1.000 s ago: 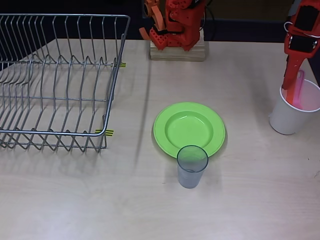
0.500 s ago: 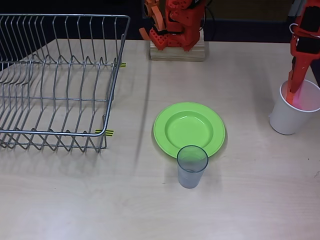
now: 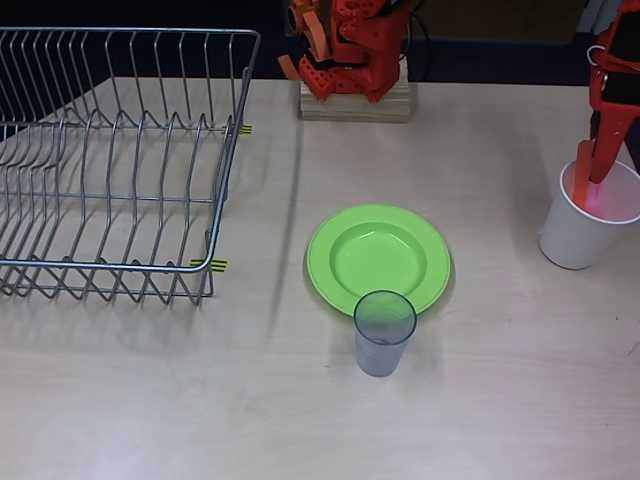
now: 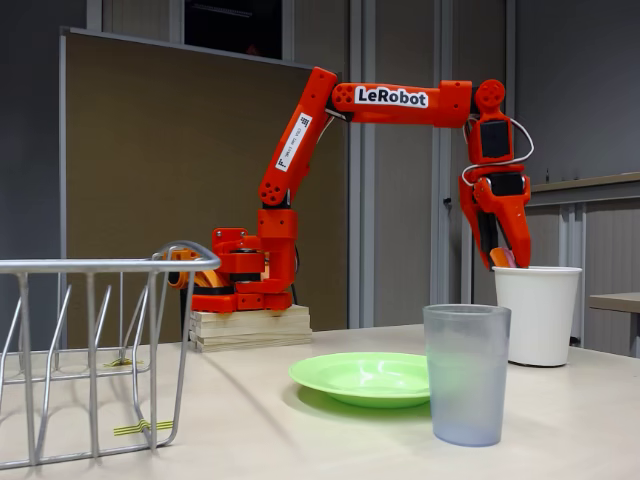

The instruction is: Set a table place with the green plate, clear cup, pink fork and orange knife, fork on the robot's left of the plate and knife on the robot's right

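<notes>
The green plate [image 3: 325, 255] [image 4: 330, 372] lies at the middle of the table. The clear cup [image 3: 384, 335] [image 4: 466, 375] stands upright against its near rim. At the right, my gripper [image 3: 592, 185] [image 4: 503, 262] points down into a white paper cup [image 3: 572, 240] [image 4: 540, 315], jaws apart and tips below the rim. A bit of the pink fork [image 3: 601, 198] shows inside that cup between the fingers. Whether they touch it is hidden. I cannot tell the orange knife from the orange fingers there.
A wire dish rack [image 3: 120, 160] [image 4: 95, 330] fills the left of the table. The arm's base sits on a wooden block [image 3: 355, 100] [image 4: 250, 325] at the back centre. Bare tabletop lies left, right and in front of the plate.
The gripper has shifted right and sunk deeper into the white cup. The pink fork's handle, which stood out above the rim, now shows only inside the cup.
</notes>
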You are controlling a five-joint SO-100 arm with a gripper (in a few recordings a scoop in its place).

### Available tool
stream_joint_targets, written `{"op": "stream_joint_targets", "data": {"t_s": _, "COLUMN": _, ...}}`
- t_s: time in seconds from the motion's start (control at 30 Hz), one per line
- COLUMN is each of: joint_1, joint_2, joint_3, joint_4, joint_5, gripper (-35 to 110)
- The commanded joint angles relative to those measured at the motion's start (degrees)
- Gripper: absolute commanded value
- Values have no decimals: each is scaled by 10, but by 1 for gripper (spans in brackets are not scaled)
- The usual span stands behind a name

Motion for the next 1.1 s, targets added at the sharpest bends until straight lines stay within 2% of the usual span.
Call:
{"op": "stream_joint_targets", "data": {"t_s": 0.0, "joint_1": -17, "joint_2": 8, "joint_3": -18, "joint_4": 4, "joint_5": -1, "gripper": 27}}
{"op": "stream_joint_targets", "data": {"t_s": 0.27, "joint_1": -25, "joint_2": -5, "joint_3": -31, "joint_4": 3, "joint_5": -18, "gripper": 19}}
{"op": "stream_joint_targets", "data": {"t_s": 0.63, "joint_1": -16, "joint_2": -3, "joint_3": -25, "joint_4": 14, "joint_5": -41, "gripper": 23}}
{"op": "stream_joint_targets", "data": {"t_s": 1.07, "joint_1": -2, "joint_2": 4, "joint_3": -25, "joint_4": 24, "joint_5": -72, "gripper": 15}}
